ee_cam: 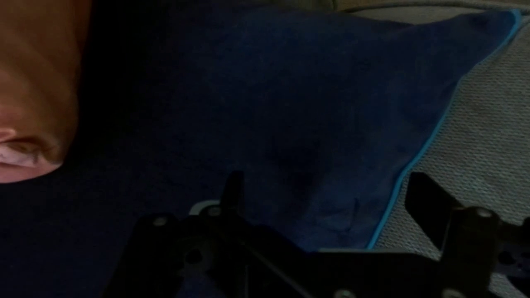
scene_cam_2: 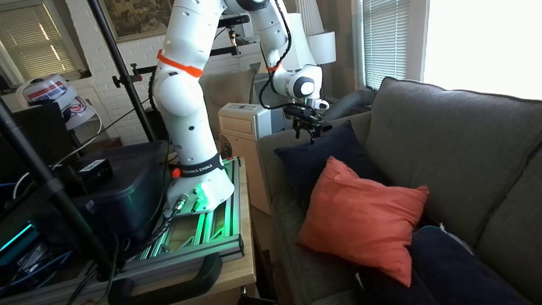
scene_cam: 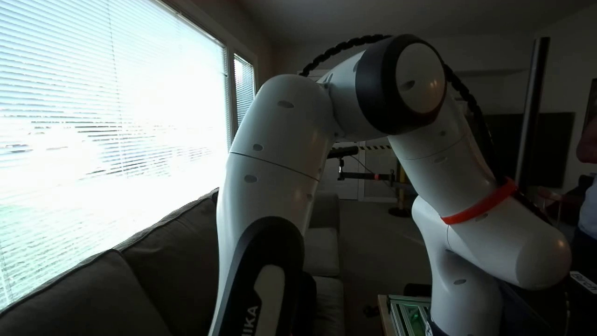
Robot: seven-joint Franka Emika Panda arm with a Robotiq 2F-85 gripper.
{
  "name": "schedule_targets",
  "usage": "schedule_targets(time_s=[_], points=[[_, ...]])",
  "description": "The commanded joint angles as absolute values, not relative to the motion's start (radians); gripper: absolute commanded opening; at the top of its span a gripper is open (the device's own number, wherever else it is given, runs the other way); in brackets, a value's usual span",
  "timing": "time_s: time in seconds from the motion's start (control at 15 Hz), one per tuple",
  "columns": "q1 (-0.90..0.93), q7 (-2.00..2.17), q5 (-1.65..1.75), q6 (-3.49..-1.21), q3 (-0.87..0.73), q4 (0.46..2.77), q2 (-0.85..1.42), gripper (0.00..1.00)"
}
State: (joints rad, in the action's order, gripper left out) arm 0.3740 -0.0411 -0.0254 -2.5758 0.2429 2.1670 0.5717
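My gripper is open, with nothing between its fingers in the wrist view. Its fingers spread across the right part of a dark navy pillow with bright blue piping. The right finger lies over the grey sofa fabric just past the piping. In an exterior view the gripper hangs over the navy pillow at the sofa's far end; contact cannot be told. An orange pillow leans in front of the navy one and shows at the wrist view's left edge. In an exterior view the gripper is hidden or out of frame.
The grey sofa has another dark pillow at its near end. A wooden table bears the arm's base beside a dark bin. A white appliance stands behind. A bright window with blinds lines the sofa's back.
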Motion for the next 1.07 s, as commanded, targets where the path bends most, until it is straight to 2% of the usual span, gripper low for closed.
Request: schedule_targets(time_s=[0.0, 0.07, 0.13, 0.2, 0.27, 0.67, 0.87, 1.0], points=[[0.460, 0.111, 0.073, -2.586, 0.174, 2.138, 0.610, 1.00], [0.476, 0.139, 0.091, -2.589, 0.163, 2.134, 0.615, 1.00], [0.487, 0.161, 0.104, -2.594, 0.155, 2.133, 0.621, 0.75], [0.497, 0.179, 0.115, -2.596, 0.150, 2.130, 0.625, 0.73], [0.507, 0.197, 0.126, -2.596, 0.144, 2.127, 0.629, 0.66], [0.528, 0.279, 0.142, -2.572, 0.114, 2.118, 0.639, 0.18], [0.511, 0.355, 0.100, -2.573, 0.102, 2.113, 0.640, 0.00], [0.499, 0.388, 0.094, -2.569, 0.092, 2.114, 0.629, 0.00]])
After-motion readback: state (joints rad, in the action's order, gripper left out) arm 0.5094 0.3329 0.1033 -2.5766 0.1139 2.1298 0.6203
